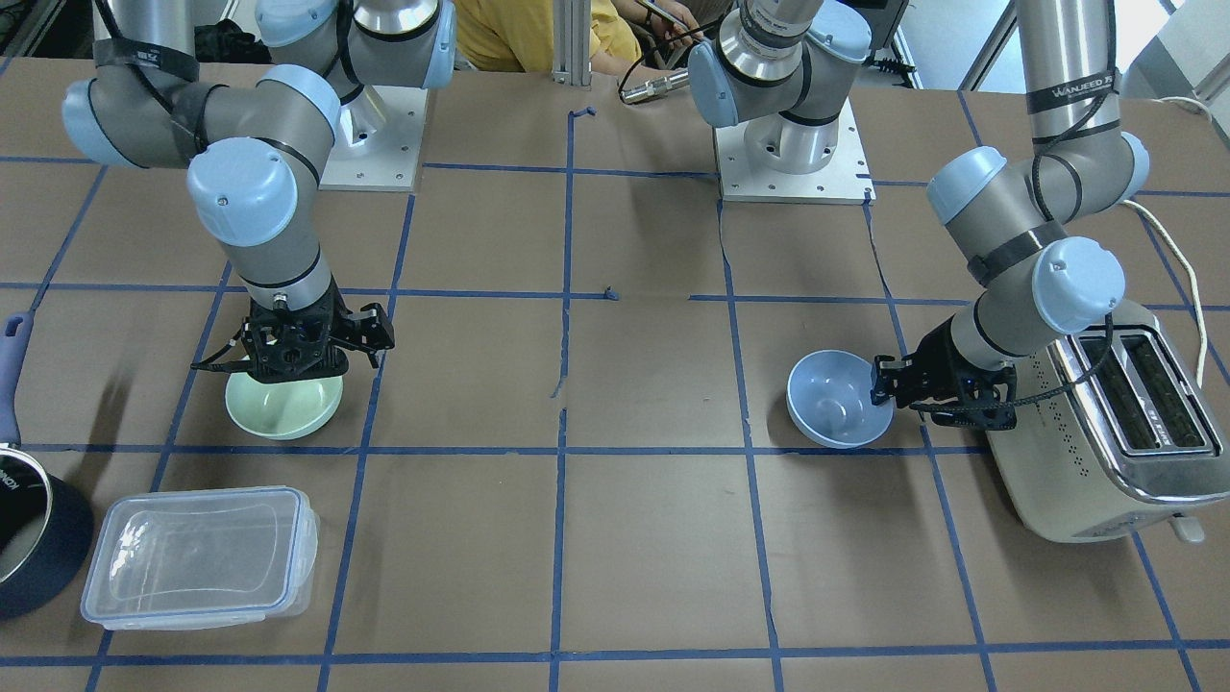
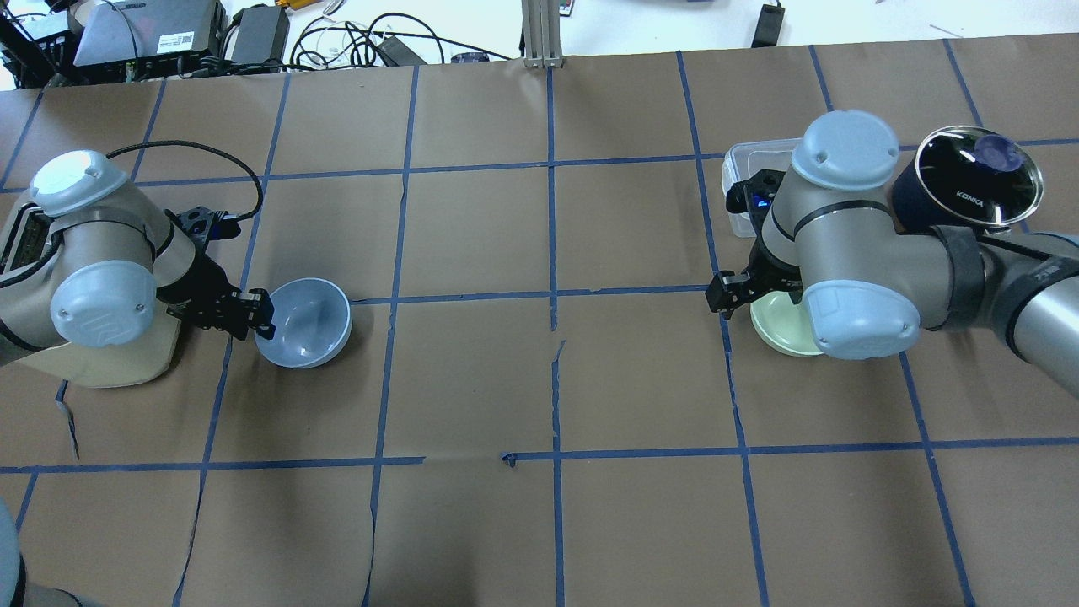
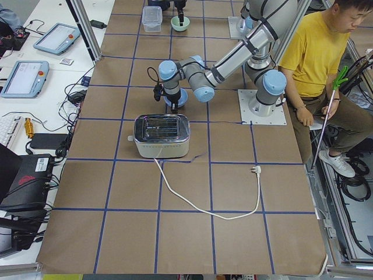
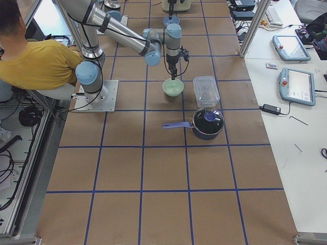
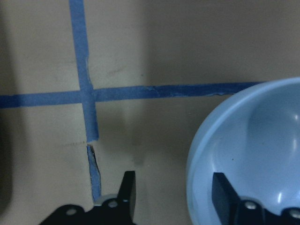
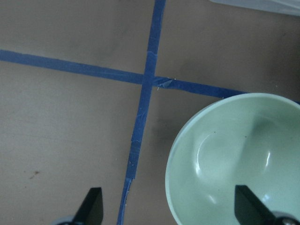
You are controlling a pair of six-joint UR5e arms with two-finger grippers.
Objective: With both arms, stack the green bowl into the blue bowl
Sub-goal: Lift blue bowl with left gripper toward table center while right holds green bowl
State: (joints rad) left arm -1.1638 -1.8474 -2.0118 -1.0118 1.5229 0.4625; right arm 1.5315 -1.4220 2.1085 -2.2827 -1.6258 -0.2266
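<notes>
The blue bowl (image 1: pixel 836 399) stands upright on the brown table, also in the overhead view (image 2: pixel 305 323). My left gripper (image 1: pixel 881 384) is open at its rim. In the left wrist view (image 5: pixel 173 197) one finger (image 5: pixel 224 197) is inside the bowl (image 5: pixel 253 154) and the other is outside on the table. The green bowl (image 1: pixel 284 408) stands far across the table, also in the overhead view (image 2: pixel 780 333). My right gripper (image 1: pixel 288 370) is open wide over its rim. In the right wrist view (image 6: pixel 168 211) the jaws straddle the rim of the bowl (image 6: pixel 234 159).
A cream toaster (image 1: pixel 1105 423) stands right beside my left gripper, its cord trailing off. A clear plastic container (image 1: pixel 202 553) and a dark navy saucepan (image 1: pixel 29 538) sit near the green bowl. A person in yellow (image 3: pixel 317 52) sits beside the robot's base.
</notes>
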